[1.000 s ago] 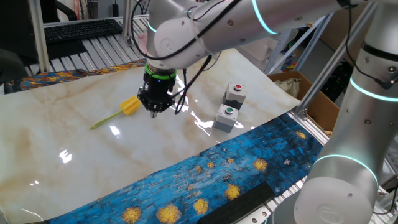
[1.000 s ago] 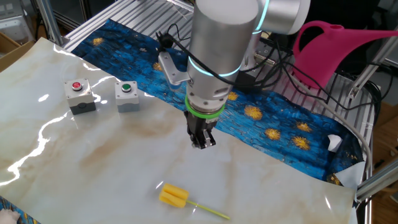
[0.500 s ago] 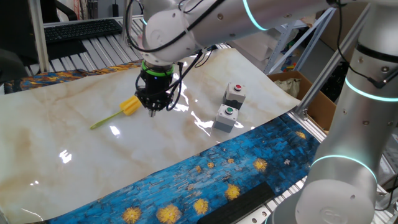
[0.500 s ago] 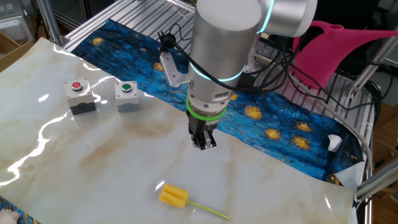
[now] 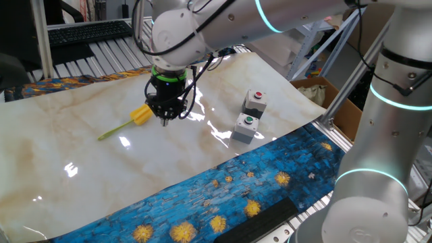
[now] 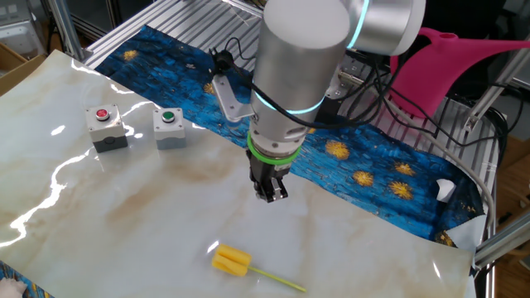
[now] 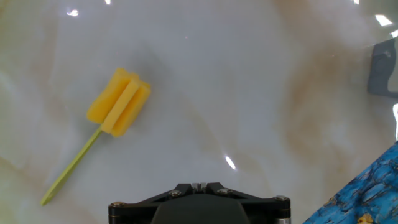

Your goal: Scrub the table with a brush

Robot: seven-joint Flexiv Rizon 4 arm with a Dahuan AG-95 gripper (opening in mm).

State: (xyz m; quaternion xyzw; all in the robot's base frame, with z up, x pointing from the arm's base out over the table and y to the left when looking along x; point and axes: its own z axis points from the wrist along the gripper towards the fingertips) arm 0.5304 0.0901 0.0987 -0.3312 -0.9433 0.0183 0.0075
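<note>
The brush (image 5: pixel 141 115) lies flat on the marble table (image 5: pixel 67 155), yellow head toward the gripper and thin handle pointing front-left. It also shows in the other fixed view (image 6: pixel 231 261) and at the left of the hand view (image 7: pixel 119 102). My gripper (image 5: pixel 165 120) hovers well above the table right beside the brush head, not touching it. Its fingers look pressed together and empty in the other fixed view (image 6: pixel 271 195). In the hand view only the gripper base (image 7: pixel 199 186) shows at the bottom edge.
Two grey button boxes, one with a red button (image 5: pixel 255 101) and one with a green button (image 5: pixel 246 127), stand to the right of the gripper. Blue flowered cloth (image 5: pixel 236 189) edges the table. A pink watering can (image 6: pixel 447 66) and a cardboard box (image 5: pixel 331 94) sit off the table.
My gripper has hardly moved. The brush has not moved.
</note>
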